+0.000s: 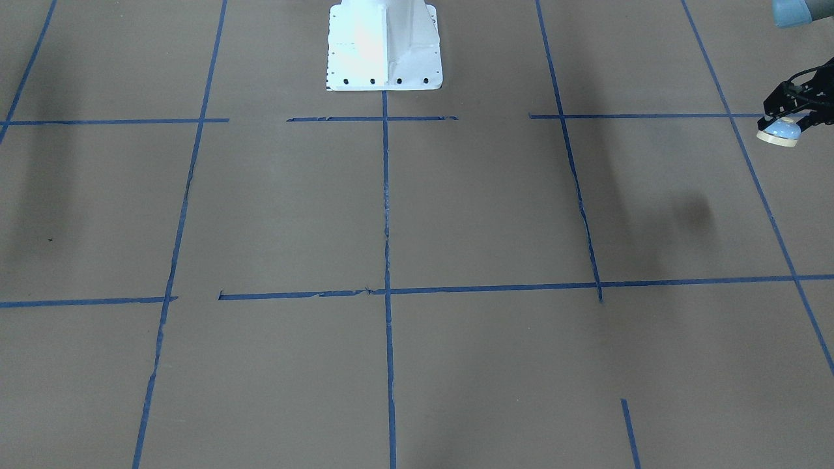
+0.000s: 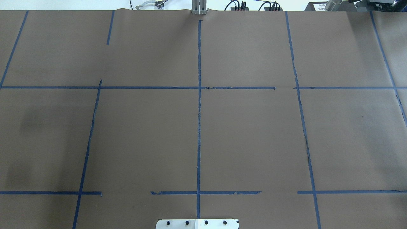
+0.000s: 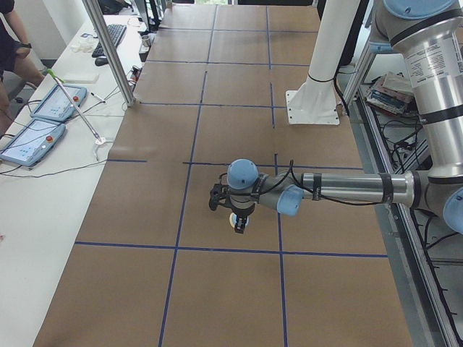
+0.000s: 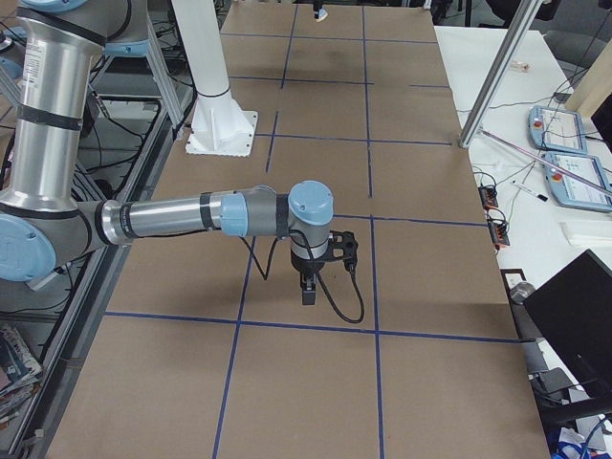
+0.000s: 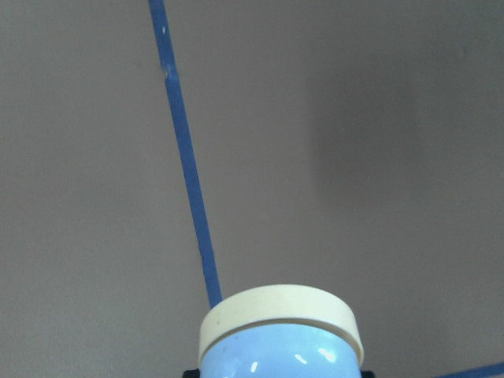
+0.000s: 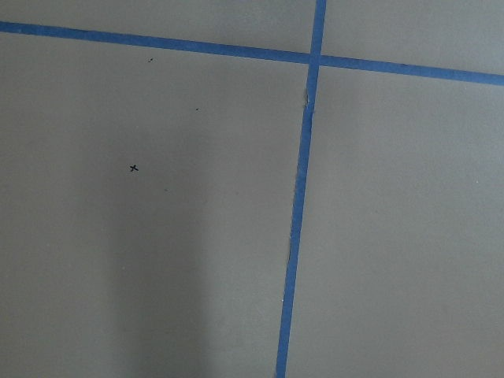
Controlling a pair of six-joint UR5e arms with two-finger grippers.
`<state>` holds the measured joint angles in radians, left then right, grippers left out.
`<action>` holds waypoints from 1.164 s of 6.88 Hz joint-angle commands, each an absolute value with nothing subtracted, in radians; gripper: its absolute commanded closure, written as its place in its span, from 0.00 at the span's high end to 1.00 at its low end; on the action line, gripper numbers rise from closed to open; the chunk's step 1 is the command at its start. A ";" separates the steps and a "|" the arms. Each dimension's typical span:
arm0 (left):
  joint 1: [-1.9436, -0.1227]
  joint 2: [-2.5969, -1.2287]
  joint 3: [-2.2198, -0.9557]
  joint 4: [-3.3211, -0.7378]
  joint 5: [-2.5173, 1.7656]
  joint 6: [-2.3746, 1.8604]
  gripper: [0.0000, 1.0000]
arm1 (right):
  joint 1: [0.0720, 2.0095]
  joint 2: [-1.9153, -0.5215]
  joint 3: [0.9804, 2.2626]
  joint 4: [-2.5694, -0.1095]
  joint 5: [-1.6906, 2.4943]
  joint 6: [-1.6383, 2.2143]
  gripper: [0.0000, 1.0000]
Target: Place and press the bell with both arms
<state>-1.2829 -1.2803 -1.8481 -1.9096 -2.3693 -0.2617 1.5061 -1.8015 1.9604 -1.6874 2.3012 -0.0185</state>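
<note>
The bell (image 1: 780, 133), with a light blue dome and cream base rim, hangs in my left gripper (image 1: 784, 121) at the far right edge of the front view, above the brown table. The left wrist view shows the bell (image 5: 279, 335) filling the bottom, base rim toward the table, over a blue tape line. In the left side view the left gripper (image 3: 230, 206) holds the bell (image 3: 239, 223) above the paper. My right gripper (image 4: 308, 287) shows only in the right side view, low over the table; I cannot tell whether it is open or shut. The overhead view shows neither arm.
The white bolted pedestal (image 1: 384, 45) stands at the robot's side of the table. Blue tape lines (image 2: 199, 127) divide the brown paper into squares. A side table with teach pendants (image 3: 43, 119) and a metal post (image 3: 108, 50) lies across from the robot.
</note>
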 commanded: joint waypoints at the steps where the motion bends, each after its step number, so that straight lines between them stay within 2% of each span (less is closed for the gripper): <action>1: -1.279 -1.499 -1.838 -1.767 -2.370 -0.359 0.24 | 1.505 -1.789 1.963 -1.687 2.299 -0.017 1.00; 4: -1.143 -1.861 -1.797 -1.444 -2.370 -0.461 0.24 | 1.505 -1.789 1.962 -1.687 2.301 -0.012 1.00; 7: -0.936 -2.059 -1.758 -1.425 -2.297 -0.822 0.24 | 1.505 -1.789 1.960 -1.687 2.306 -0.014 1.00; 8: -0.858 -2.139 -1.700 -1.437 -2.266 -0.976 0.24 | 1.505 -1.789 1.960 -1.687 2.306 -0.012 1.00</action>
